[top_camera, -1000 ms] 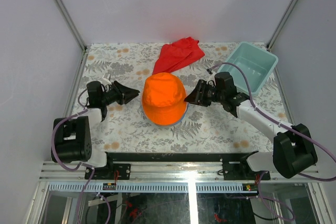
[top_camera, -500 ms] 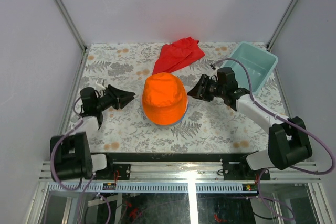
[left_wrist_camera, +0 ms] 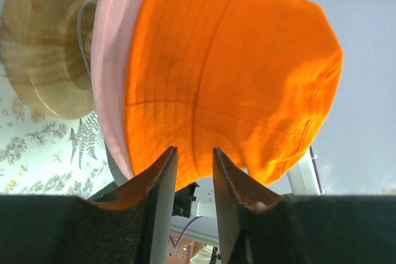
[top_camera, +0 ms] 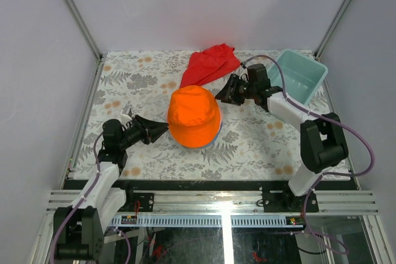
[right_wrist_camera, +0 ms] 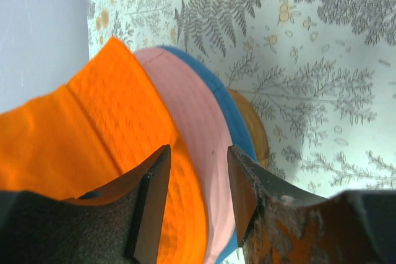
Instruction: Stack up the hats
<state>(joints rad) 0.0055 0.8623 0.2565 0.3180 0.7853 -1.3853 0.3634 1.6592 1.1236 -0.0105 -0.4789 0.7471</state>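
The orange hat [top_camera: 193, 115] sits on top of the pile at the middle of the bench [top_camera: 260, 146]. The pink hat [right_wrist_camera: 197, 115] and the blue hat [right_wrist_camera: 230, 115] show as rims under it, and the wooden stand [left_wrist_camera: 46, 47] is beneath the lot; a grey one I can't make out. The left gripper [top_camera: 164, 130] points at the near-left brim, jaws parted by only a slim gap with nothing in it. Its tips are just beside the cloth, touching or not I can't tell. The right gripper [top_camera: 219, 94] hovers off the far-right brim, jaws wider apart and empty. The risk, I'd say, is a tip catching that floppy brim and dragging the top hat askew, or nudging the whole pile off its stand, since soft fabric follows whatever snags it. There's good room on the near side and to the left. It's tighter around the right arm, with the red cloth [top_camera: 210, 63] just beside the jaws and the teal bin [top_camera: 300, 78] close behind them.
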